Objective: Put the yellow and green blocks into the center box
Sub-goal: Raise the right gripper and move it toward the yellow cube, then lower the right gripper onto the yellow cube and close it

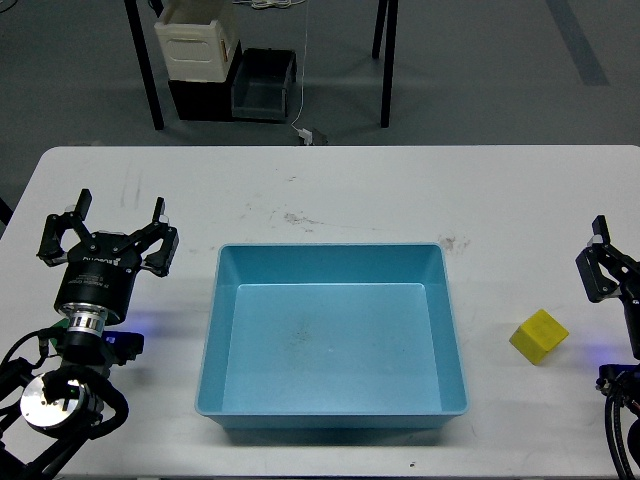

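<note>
The yellow block (539,335) lies on the white table to the right of the center box (331,260), a shallow light-blue tray with nothing inside. A green block is partly in view behind my left gripper's wrist. My left gripper (120,208) stands open left of the tray, with nothing between its fingers. My right gripper (626,250) is at the right edge of the view, just above and right of the yellow block and apart from it. Only its left finger (598,262) shows, spread wide of the wrist. It holds nothing.
The white table (330,190) stretches behind the tray with faint scuff marks. On the floor beyond it stand a cream-white crate (196,42), a dark grey bin (264,84) and black table legs (146,70).
</note>
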